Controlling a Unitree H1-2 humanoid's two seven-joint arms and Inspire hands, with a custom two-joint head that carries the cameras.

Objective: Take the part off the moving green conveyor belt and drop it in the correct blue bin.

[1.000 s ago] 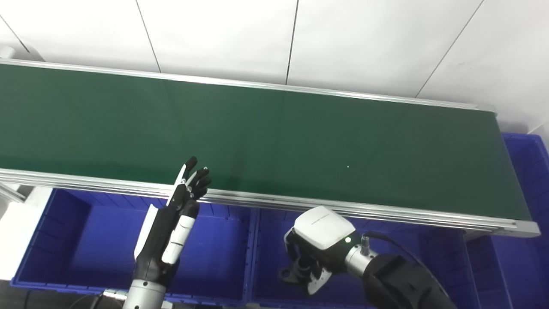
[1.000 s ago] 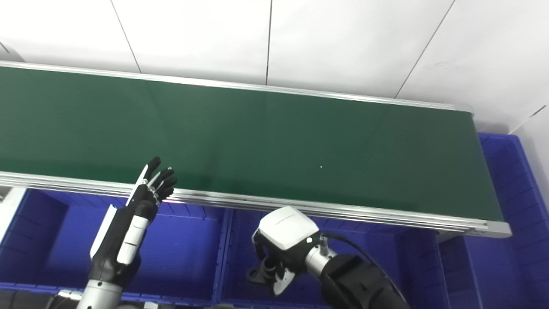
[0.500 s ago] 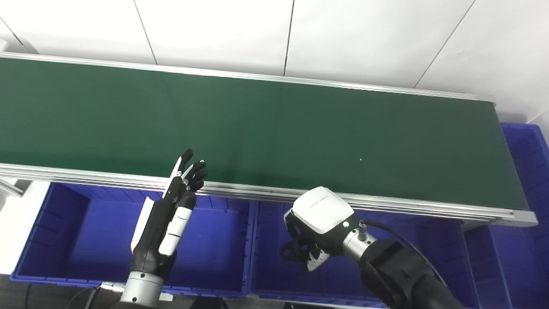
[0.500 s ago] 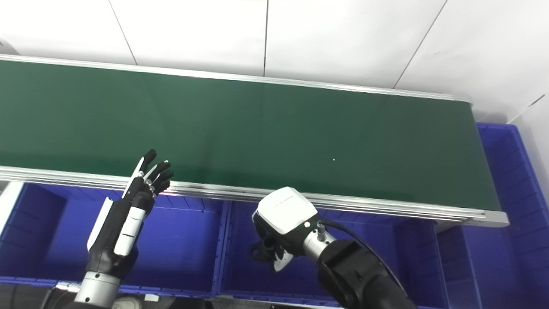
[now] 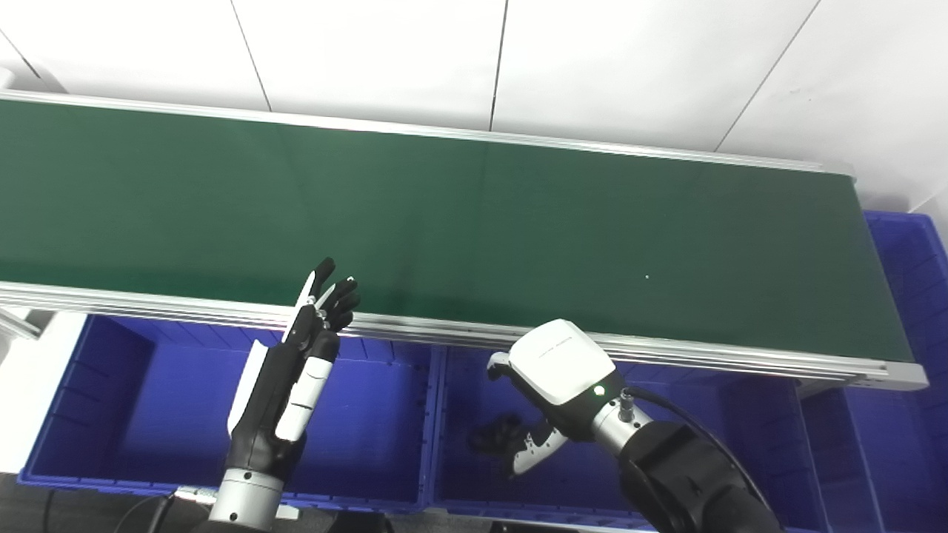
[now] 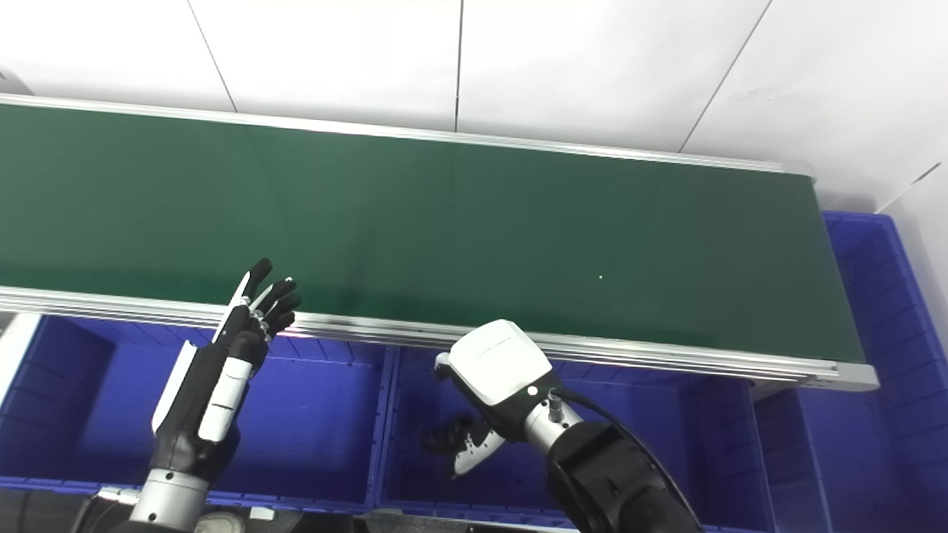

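The green conveyor belt (image 5: 474, 215) carries no part, only a tiny white speck (image 5: 646, 277). A small black part (image 5: 495, 437) sits low inside the middle blue bin (image 5: 458, 385), just left of and below my right hand (image 5: 559, 366). That hand hovers over this bin with its white back up and its fingers spread apart, and nothing is in it. My left hand (image 5: 296, 370) stands upright and open over the left blue bin (image 5: 148, 414), its fingertips level with the belt's front rail.
An aluminium rail (image 5: 666, 355) runs along the belt's front edge, right above the bins. Another blue bin (image 5: 915, 266) stands past the belt's right end. White wall panels stand behind the belt.
My right hand has opened and lifted slightly, and the black part it held now sits apart from it in the middle bin. The white speck has drifted right on the belt. The left hand is still.
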